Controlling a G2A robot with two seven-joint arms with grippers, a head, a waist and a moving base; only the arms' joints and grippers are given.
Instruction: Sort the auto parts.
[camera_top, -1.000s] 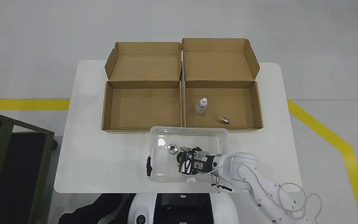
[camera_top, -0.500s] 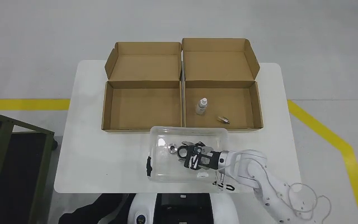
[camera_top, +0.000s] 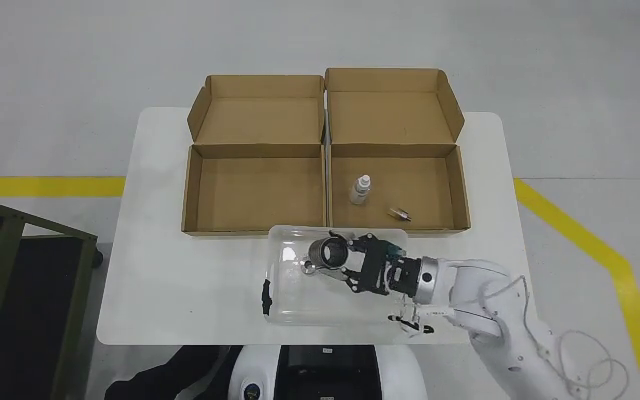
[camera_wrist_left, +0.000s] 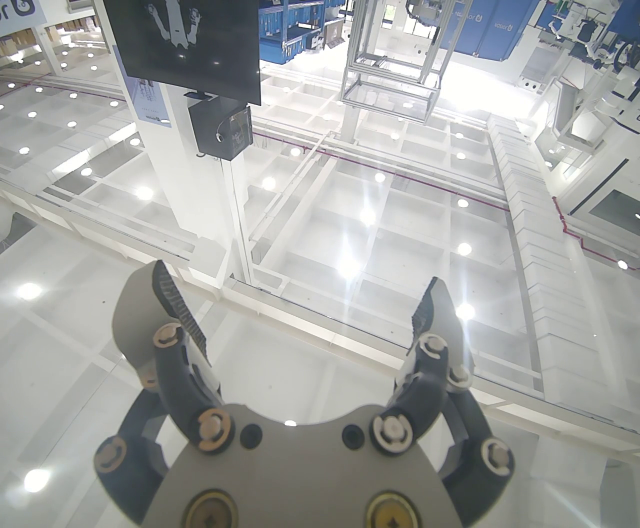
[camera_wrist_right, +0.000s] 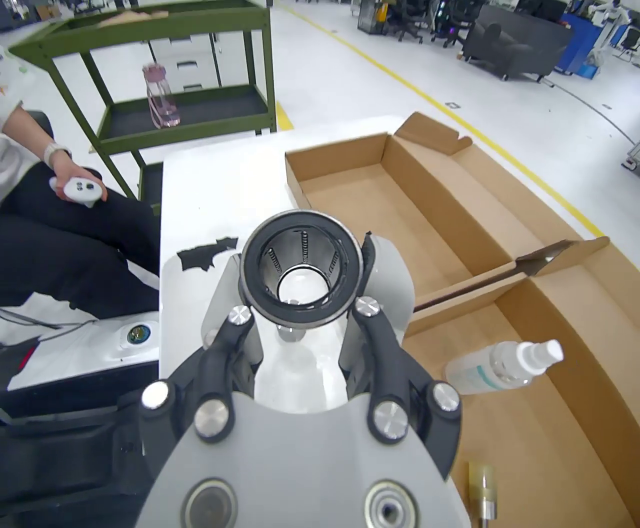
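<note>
Right end effector (camera_top: 338, 262) clamps the linear bearing (camera_top: 323, 250), bore axis along its fingers, over the clear tray (camera_top: 285, 300). The left cardboard box (camera_top: 255, 190) lies directly up-frame. Left end effector (camera_wrist_left: 300, 310) is spread wide.

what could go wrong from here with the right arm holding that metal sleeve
The round metal sleeve is pinched by its curved sides in the right gripper, so it may slip out in transit. It hangs above the clear bin; a low path could clip its wall. In the right box it might strike the spray bottle lying there.
</note>
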